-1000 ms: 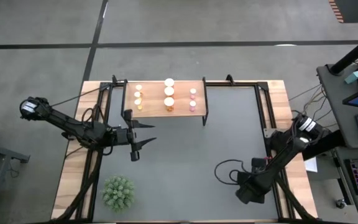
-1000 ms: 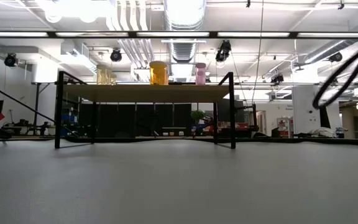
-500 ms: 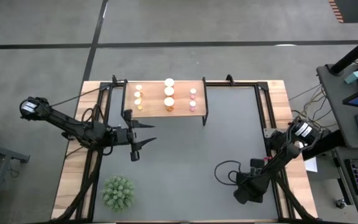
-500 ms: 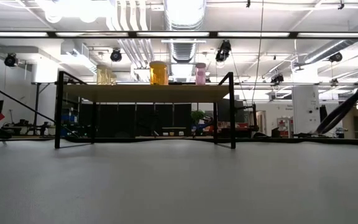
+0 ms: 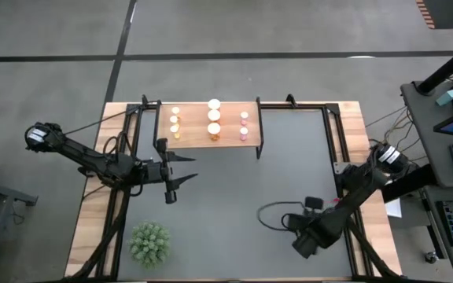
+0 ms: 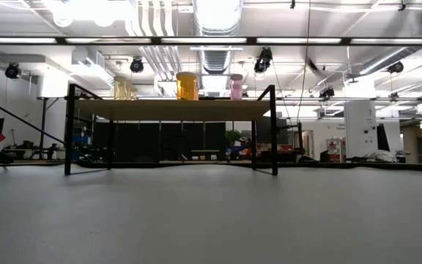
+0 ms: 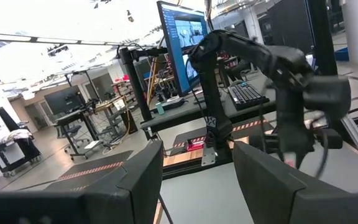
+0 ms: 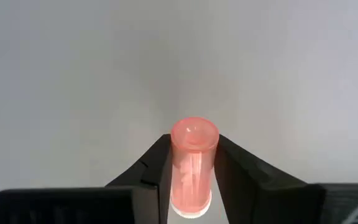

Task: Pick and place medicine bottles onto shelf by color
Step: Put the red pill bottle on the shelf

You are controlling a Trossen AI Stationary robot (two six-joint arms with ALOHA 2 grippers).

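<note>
Pink bottle [image 8: 192, 167] sits clamped between right gripper's [image 8: 193, 163] fingers [image 8: 241, 174].

The right gripper [image 8: 191, 177] hangs low near the table's [image 5: 289, 173] right front corner, fingers clamped on a pink bottle [image 8: 192, 163] (left gripper [image 5: 183, 169] parted, beside the left edge).

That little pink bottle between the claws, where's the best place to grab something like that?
Around its round body, one finger on each side, which is how the right gripper meets the pink bottle. The bottle lies along the gap between the fingers, its smooth curved sides facing them and one flat end pointing away. Gripping mid-body seems safer than pinching an end, where it might slip out.
</note>
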